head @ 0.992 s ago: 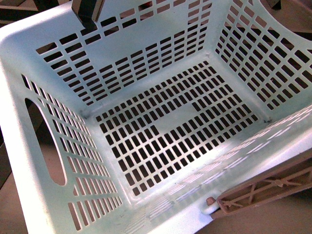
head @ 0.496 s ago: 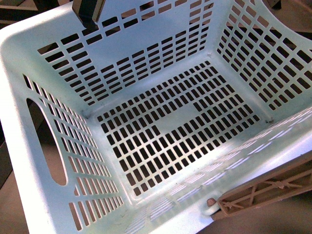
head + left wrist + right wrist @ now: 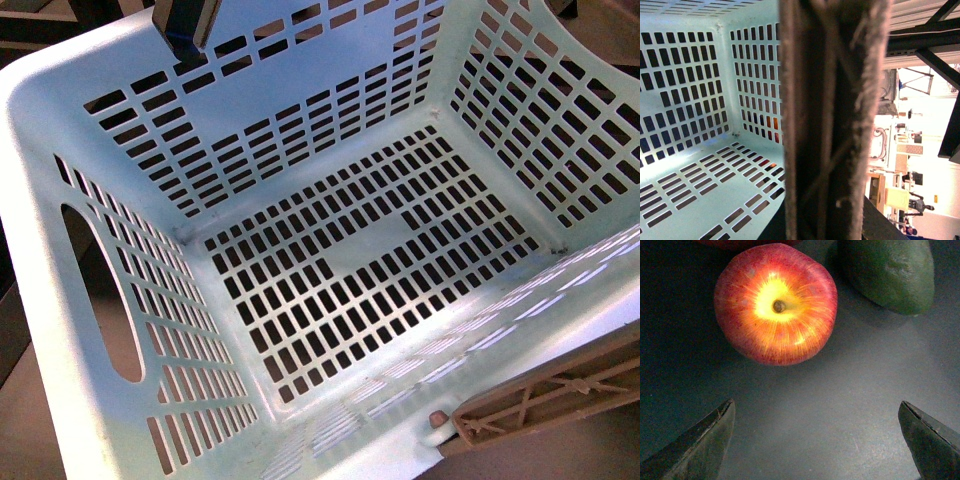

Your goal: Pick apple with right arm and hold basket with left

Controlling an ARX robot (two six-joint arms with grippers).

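Right claw (image 3: 816, 410) held wide apart, near apple (image 3: 775, 302), not touching. Green fruit (image 3: 887, 272) seen just beside apple. Basket (image 3: 40, 120) handle (image 3: 832, 120) blurred up close; left claw's grip cannot be told.

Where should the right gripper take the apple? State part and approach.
Grip the apple across its widest girth, probably coming straight down over the upturned stem with the open right gripper; keep fingers off the side beside the green fruit.

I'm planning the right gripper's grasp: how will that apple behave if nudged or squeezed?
The apple looks round and sits stem-up on a flat surface, so an off-centre nudge would probably roll it. Its glossy skin may slip under a light grip.
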